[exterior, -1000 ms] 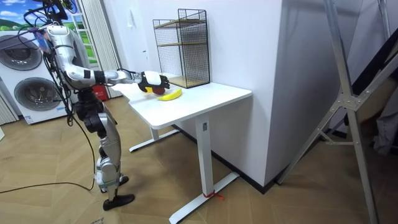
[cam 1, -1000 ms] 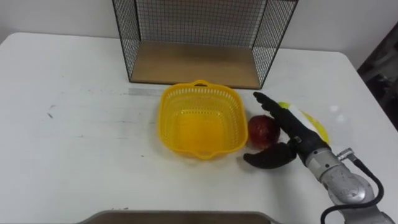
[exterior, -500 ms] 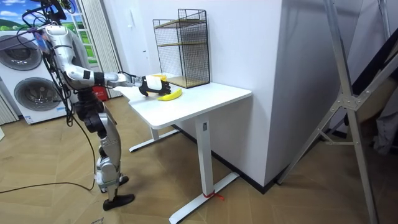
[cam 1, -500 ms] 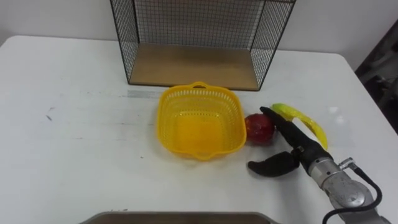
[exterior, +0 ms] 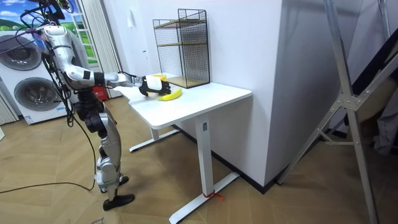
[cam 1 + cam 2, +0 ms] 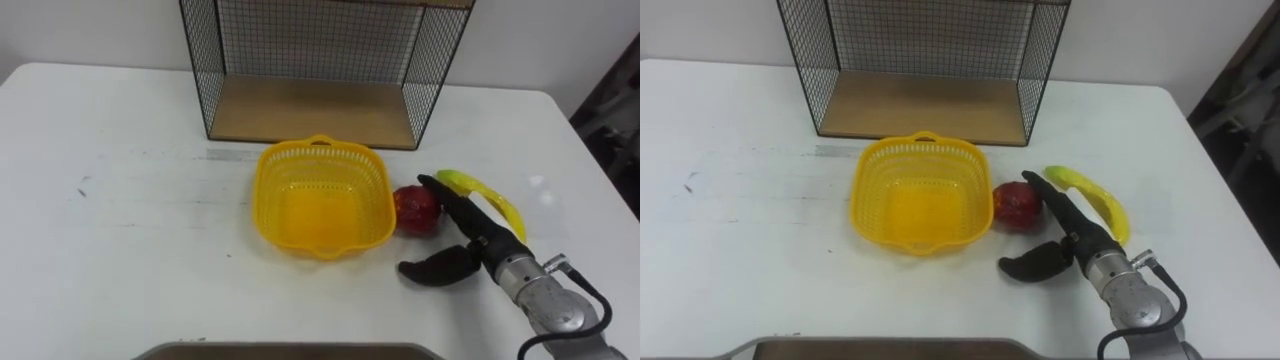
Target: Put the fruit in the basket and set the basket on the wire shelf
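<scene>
Scene: The robot stands at the long side of a white table [image 5: 205, 96], on the room view's left. Its right arm is stretched out over the tabletop, and washing machines [image 5: 28, 90] are behind it.
Right hand: The right hand [image 6: 483, 248] lies low over the table near the robot's right edge. Its fingers [image 6: 455, 203] are straight and its thumb is spread wide, so it grips nothing.
Fingers and fruit: The straight fingers run between the 2 pieces of fruit, just beside the apple's right flank, and the thumb points left across the table below the apple. Whether they actually touch the apple cannot be told.
Apple: The red apple [image 6: 416, 209] sits on the table just beside the basket's right wall, outside it.
Banana: The yellow banana [image 6: 487, 197] lies on the table to the right of the fingers, curving away from the apple.
Basket: The yellow basket [image 6: 263, 200] stands upright on the table in front of the shelf, one small handle facing the shelf and the other facing the robot.
Wire shelf: The black wire shelf [image 6: 310, 108] stands at the far edge of the table, its wooden bottom board just behind the basket.
</scene>
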{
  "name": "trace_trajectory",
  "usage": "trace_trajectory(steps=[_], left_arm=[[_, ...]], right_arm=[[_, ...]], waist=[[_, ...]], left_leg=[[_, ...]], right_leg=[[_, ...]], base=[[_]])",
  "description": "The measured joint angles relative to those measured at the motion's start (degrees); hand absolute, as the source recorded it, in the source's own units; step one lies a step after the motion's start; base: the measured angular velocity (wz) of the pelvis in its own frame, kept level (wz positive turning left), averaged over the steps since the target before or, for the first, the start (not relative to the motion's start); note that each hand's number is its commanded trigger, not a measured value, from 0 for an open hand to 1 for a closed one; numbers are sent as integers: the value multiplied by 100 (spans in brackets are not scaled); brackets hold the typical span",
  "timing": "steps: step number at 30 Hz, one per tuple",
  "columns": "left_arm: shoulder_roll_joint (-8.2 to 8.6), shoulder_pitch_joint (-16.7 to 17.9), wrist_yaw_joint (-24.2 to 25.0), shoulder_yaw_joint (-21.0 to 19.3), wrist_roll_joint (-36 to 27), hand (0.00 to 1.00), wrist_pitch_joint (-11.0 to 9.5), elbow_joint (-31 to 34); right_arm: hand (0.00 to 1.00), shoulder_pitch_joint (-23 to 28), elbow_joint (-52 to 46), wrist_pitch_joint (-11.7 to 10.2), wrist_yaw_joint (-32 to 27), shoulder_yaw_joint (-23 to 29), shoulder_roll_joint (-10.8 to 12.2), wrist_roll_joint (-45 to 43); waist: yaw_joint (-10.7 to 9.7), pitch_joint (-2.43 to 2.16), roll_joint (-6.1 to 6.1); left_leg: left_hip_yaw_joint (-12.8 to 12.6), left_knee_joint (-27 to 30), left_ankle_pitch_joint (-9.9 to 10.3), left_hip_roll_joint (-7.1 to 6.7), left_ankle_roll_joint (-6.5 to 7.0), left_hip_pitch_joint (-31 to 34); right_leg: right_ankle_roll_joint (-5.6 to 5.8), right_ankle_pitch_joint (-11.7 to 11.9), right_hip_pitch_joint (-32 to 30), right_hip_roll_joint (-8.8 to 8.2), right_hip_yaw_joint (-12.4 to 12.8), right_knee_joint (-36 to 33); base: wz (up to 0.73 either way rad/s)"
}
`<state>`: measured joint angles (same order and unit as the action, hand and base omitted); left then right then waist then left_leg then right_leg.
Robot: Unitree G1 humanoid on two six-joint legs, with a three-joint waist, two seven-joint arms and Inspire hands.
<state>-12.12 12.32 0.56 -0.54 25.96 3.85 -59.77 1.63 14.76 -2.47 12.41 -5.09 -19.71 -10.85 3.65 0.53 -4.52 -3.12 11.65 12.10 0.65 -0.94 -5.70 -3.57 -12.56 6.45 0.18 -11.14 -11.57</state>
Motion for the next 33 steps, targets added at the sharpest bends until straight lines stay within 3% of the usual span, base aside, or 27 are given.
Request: trace_trajectory(steps=[21, 22, 23, 24, 25, 33], left_arm=[[15, 51, 0, 28, -2, 0, 87, -1], [17, 66, 0, 28, -2, 0, 87, -1], [18, 70, 0, 28, -2, 0, 87, -1], [18, 72, -1, 41, -2, 0, 89, -1], [18, 71, -3, 93, -2, 0, 92, -1], [36, 68, -1, 135, -2, 0, 108, -3]], right_arm=[[0, -152, 264, 66, -123, 11, 133, 206], [13, -152, 261, 66, -128, 10, 136, 208], [44, -152, 261, 66, -133, 10, 138, 208], [85, -154, 260, 66, -140, 9, 143, 212], [100, -154, 261, 66, -155, -1, 149, 219], [100, -311, 274, 104, -375, 17, 150, 202]], waist=[[104, -22, 8], [103, -28, 18], [104, -31, 23], [104, -37, 33], [104, -44, 45], [127, -54, 50]], left_leg=[[13, 5, 0, 0, 0, -92], [14, 5, 0, -1, 0, -87], [14, 5, 0, -1, 0, -87], [13, 4, 0, -1, 0, -87], [16, 3, 0, -1, 0, -88], [15, -8, 0, -1, 0, -82]], right_leg=[[3, 7, 45, 2, 15, 88], [3, 8, 44, 0, 11, 88], [3, 8, 42, 0, 10, 88], [3, 8, 40, 0, 8, 90], [3, 8, 40, 0, 6, 89], [2, 9, 26, 3, 13, 87]], base=[[-1], [0], [0], [0], [0], [0]])
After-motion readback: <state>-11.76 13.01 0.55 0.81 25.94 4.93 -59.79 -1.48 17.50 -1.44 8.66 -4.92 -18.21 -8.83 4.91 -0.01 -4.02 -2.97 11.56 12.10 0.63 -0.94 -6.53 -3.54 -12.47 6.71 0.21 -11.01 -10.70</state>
